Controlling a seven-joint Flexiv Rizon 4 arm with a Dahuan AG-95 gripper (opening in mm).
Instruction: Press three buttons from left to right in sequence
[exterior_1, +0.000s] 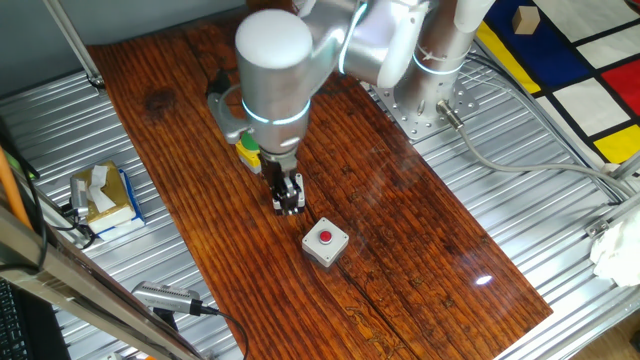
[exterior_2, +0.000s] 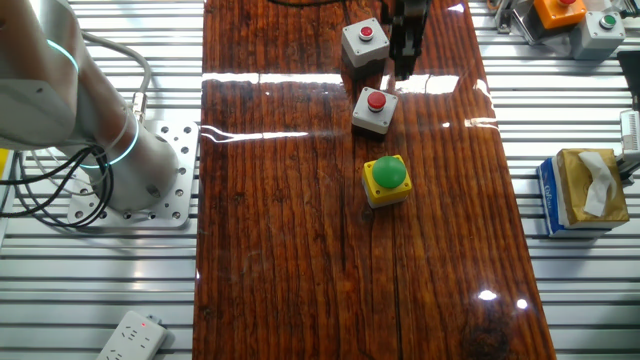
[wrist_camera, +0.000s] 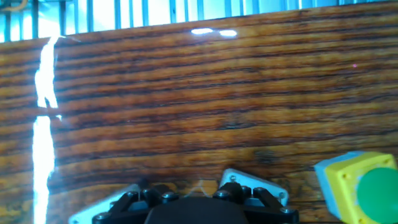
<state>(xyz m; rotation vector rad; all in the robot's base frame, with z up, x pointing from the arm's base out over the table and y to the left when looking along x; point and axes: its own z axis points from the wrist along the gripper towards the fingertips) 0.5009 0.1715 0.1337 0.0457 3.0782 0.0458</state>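
Three button boxes stand in a row on the wooden board (exterior_2: 300, 200). The yellow box with the green cap (exterior_2: 387, 178) also shows in the hand view (wrist_camera: 360, 186), and part of it shows behind the arm (exterior_1: 248, 150). The white-and-black box with the red cap (exterior_2: 376, 108) is in the middle; in the hand view only a white corner (wrist_camera: 255, 182) shows by the fingers. The light grey box with the red cap (exterior_2: 364, 40) is at the other end (exterior_1: 325, 241). My gripper (exterior_1: 288, 200) points down near the two red-capped boxes. It is dark (exterior_2: 402, 60), and no gap or contact between the fingertips shows.
A tissue box (exterior_1: 105, 195) lies on the metal table beside the board (exterior_2: 585, 190). A power strip (exterior_2: 130, 335) and the arm's base plate (exterior_2: 150, 180) are on the other side. Spare button boxes (exterior_2: 598, 28) sit at a far corner. A white cloth (exterior_1: 615, 245) lies at the edge.
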